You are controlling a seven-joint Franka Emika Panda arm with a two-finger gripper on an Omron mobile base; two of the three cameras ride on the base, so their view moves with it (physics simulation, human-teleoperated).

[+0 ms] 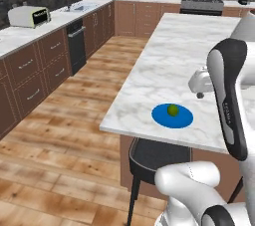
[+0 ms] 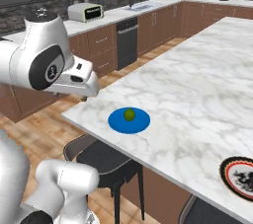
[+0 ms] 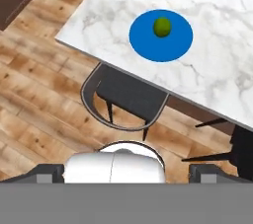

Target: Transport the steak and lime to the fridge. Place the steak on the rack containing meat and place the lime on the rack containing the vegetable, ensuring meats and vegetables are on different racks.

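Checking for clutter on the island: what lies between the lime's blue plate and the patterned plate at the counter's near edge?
Nothing: in the right base view, bare marble counter runs from the blue plate holding the lime to the patterned plate.

One lime [image 1: 172,110] sits on one blue plate [image 1: 184,118]. There is one more plate [image 2: 239,177], red and black, at 5 o'clock in the right base view. Two stools: one [image 2: 109,164] and another [image 2: 210,214]. One toaster [image 1: 29,17], one sink [image 1: 83,7], one stove [image 1: 201,6].
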